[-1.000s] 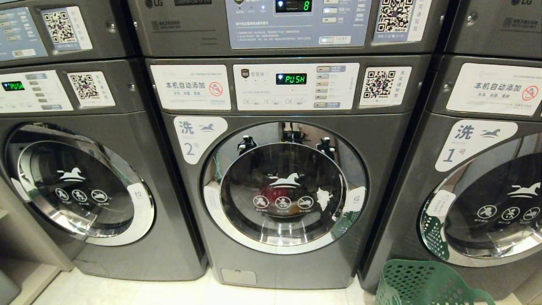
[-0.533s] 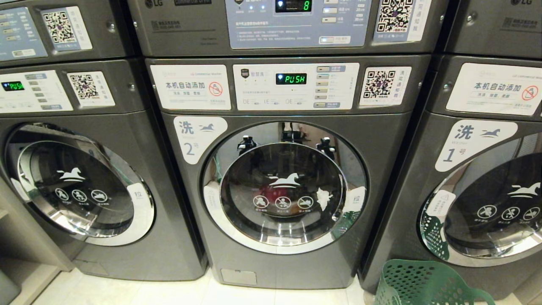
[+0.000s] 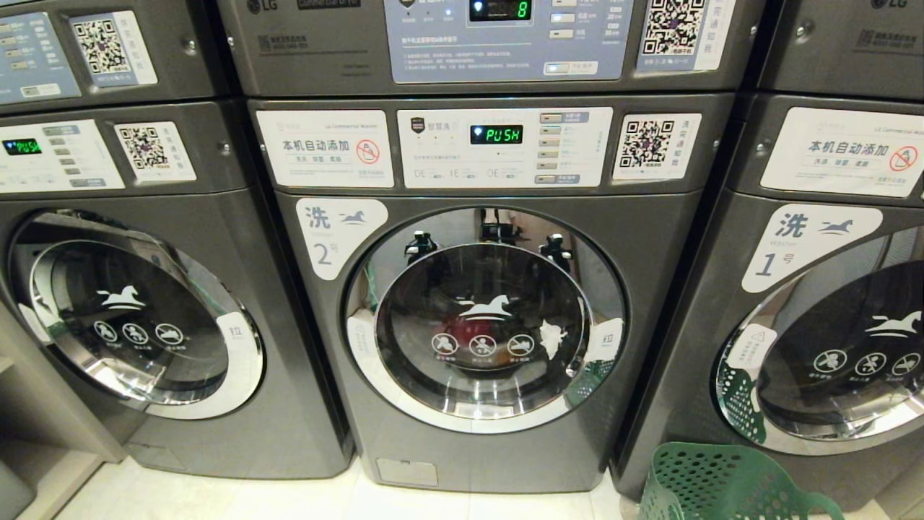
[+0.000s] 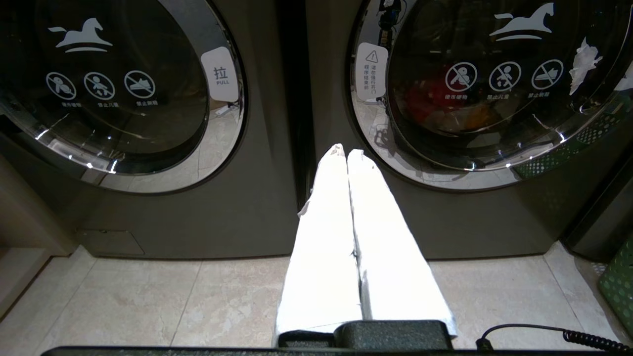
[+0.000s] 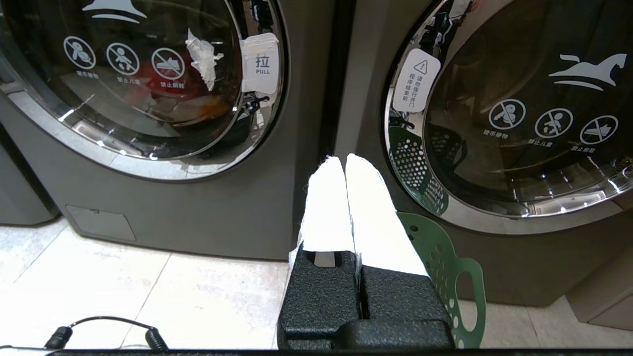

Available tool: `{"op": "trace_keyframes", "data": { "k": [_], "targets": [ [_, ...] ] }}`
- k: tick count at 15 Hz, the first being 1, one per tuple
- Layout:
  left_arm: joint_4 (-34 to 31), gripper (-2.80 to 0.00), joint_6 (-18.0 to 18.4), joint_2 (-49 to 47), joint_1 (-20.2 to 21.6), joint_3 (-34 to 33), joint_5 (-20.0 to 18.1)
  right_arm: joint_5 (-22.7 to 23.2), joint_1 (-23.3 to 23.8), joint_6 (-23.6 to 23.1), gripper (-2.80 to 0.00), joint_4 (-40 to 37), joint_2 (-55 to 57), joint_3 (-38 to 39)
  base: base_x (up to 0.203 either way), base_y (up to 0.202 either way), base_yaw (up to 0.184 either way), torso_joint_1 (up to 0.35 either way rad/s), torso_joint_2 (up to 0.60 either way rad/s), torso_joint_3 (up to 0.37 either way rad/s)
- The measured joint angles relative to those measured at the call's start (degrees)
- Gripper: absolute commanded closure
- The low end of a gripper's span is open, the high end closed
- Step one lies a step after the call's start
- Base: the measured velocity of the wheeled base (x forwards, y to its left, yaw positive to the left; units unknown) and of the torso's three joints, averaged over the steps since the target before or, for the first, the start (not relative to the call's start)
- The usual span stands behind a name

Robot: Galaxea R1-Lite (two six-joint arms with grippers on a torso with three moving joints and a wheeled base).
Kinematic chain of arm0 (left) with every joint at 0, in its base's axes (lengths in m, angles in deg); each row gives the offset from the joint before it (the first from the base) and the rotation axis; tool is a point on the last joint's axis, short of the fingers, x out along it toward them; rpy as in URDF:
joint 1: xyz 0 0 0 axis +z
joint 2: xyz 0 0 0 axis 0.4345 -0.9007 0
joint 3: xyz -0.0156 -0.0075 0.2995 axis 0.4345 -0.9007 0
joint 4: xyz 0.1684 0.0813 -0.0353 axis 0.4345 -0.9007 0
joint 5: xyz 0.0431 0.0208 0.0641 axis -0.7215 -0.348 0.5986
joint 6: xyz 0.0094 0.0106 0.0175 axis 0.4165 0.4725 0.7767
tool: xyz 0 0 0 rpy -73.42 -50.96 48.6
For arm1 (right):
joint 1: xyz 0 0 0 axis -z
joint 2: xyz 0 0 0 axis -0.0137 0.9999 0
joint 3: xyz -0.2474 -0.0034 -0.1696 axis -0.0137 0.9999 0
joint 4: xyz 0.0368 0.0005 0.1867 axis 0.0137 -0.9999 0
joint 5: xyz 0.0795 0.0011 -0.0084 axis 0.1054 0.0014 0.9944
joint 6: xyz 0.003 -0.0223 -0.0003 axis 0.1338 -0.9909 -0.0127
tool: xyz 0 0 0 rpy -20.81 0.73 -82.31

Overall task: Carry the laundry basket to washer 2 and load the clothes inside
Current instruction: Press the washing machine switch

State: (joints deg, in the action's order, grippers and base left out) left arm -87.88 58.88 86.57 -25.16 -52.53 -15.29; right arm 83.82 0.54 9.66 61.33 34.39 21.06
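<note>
While the head view takes in washer 2 [image 3: 484, 318] with its round door closed, neither arm shows there. Its floor holds the laundry basket [image 3: 722, 484], standing before the washer labelled 1 [image 3: 816, 303]. The wrist views show the clothes [image 4: 445, 104], red and orange behind the glass, and both grippers: left gripper [image 4: 346, 154] and right gripper [image 5: 343, 160], white fingers pressed together, holding nothing. Nothing has shifted since a second ago.

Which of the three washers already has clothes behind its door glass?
Washer 2, the middle one: the clothes, red and orange, show through its glass. The washers either side look dark and empty.
</note>
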Motion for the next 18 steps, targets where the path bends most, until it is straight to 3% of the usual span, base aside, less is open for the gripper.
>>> {"op": "trace_keyframes", "data": {
  "k": [18],
  "targets": [
    [-0.02,0.0,-0.71,0.0,0.0,0.09,-0.02,0.02,0.0,0.25,0.0,0.08,0.0,0.0,0.0,0.0,0.0,0.15,-0.42,-0.273]
  ]
}}
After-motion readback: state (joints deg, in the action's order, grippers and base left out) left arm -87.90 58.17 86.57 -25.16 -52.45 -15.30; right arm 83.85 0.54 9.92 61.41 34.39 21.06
